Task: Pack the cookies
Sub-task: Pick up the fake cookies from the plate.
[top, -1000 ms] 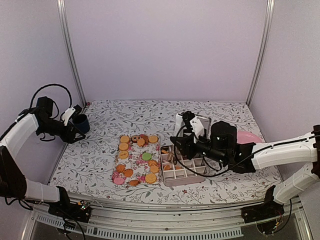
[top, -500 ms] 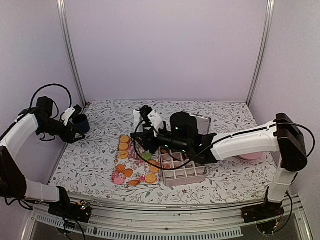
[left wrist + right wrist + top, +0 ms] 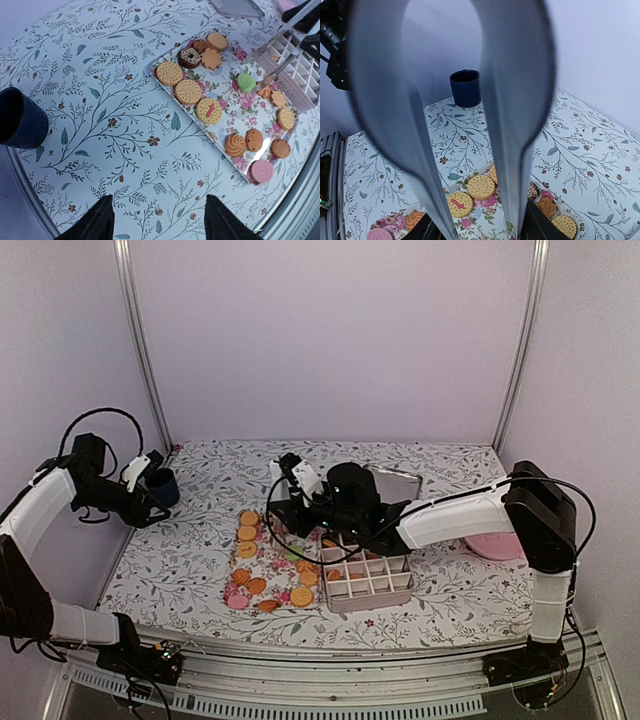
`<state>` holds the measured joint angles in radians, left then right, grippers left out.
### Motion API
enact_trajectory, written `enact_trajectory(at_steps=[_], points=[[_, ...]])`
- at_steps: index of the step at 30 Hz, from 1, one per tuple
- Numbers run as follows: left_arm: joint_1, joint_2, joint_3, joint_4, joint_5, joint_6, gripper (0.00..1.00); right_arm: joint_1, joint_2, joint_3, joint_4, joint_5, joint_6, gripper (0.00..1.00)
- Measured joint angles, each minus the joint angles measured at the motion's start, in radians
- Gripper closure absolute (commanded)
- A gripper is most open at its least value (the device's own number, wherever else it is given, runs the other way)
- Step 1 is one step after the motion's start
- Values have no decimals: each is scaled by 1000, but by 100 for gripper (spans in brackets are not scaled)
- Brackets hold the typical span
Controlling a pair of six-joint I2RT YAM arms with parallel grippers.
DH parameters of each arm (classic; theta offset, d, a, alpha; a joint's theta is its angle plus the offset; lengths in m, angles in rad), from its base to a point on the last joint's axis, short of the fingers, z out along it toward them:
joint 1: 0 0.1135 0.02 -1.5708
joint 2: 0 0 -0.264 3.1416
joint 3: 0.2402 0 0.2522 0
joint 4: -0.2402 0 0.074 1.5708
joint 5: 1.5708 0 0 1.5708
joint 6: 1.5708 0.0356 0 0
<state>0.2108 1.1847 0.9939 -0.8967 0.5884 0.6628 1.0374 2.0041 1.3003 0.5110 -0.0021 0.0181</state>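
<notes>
Several cookies (image 3: 188,92) lie on a flowered tray (image 3: 262,562): mostly tan ones, a green one (image 3: 245,82), a pink one (image 3: 262,171) and a dark one (image 3: 189,57). My right gripper (image 3: 295,502) hangs over the tray's far end, shut on metal tongs (image 3: 272,47). The tongs' blades (image 3: 520,125) stand apart, their tips by the green cookie with nothing between them. A few cookies sit in the white divided box (image 3: 368,578) right of the tray. My left gripper (image 3: 162,225) is open over bare cloth at the far left.
A dark blue cup (image 3: 163,485) stands right beside the left gripper. The box's lid (image 3: 395,480) lies behind the box. A pink plate (image 3: 495,540) sits at the right, partly under the right arm. Frame posts stand at the back corners.
The right arm has swung left with the tongs, from above the divided box to above the tray of cookies. The left arm has not moved.
</notes>
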Motion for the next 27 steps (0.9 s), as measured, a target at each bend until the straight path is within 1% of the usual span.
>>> enact_trajectory(at_steps=[5, 14, 17, 23, 27], points=[[0, 0, 0, 0, 0, 0, 38, -23, 36, 3, -11, 0, 5, 49], [0, 0, 0, 0, -3, 0, 38, -24, 71, 3, -16, -12, 25, 48], [0, 0, 0, 0, -3, 0, 38, -24, 71, 1, -14, -15, 33, 52], [0, 0, 0, 0, -3, 0, 38, -24, 60, -34, 23, -10, 51, 67], [0, 0, 0, 0, -3, 0, 38, -24, 41, -52, 20, 1, 53, 70]])
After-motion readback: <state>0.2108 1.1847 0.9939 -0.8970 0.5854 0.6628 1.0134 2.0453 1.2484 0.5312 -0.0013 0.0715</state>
